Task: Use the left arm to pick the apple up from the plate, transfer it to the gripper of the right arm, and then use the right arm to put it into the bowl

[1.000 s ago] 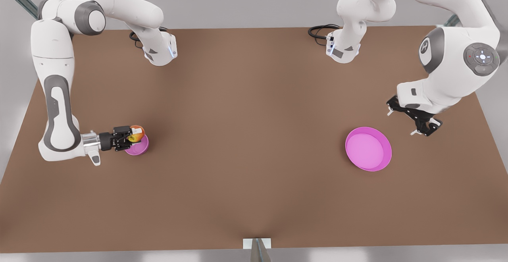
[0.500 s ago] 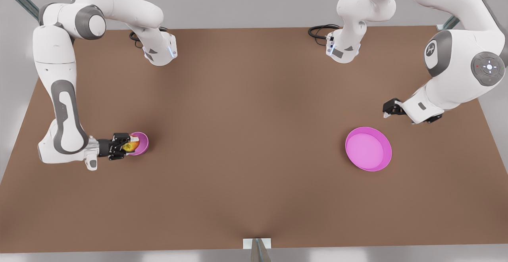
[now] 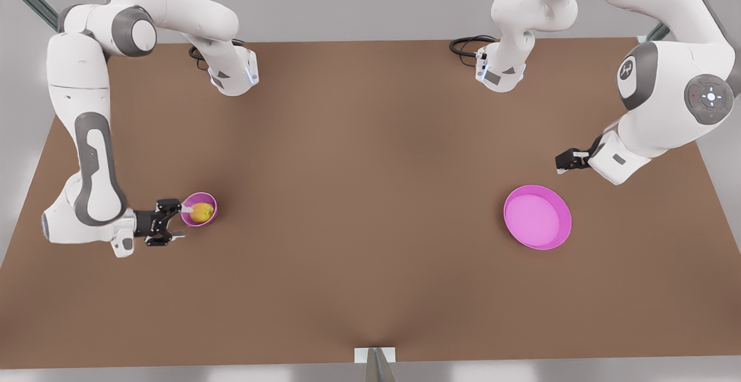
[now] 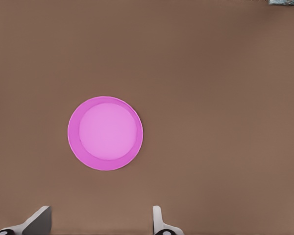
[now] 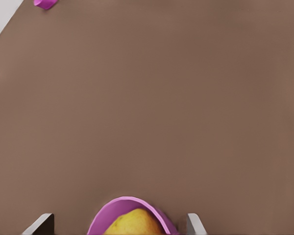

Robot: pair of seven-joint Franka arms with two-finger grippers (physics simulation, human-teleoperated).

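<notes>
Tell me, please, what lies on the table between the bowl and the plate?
Nothing: in the front view only bare brown table lies between the bowl, holding the apple, and the plate.

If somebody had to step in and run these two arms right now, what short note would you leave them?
Right gripper: open, beside the bowl on the front view's left, holding nothing.
Left gripper: open, above the table near the plate, on the front view's right; that arm waits.
Apple: sits inside the bowl, free of the fingers.
Plate: holds nothing.
Done: apple is in the bowl, so the job looks finished.
Left: probably just pull the right arm clear of the bowl.
</notes>
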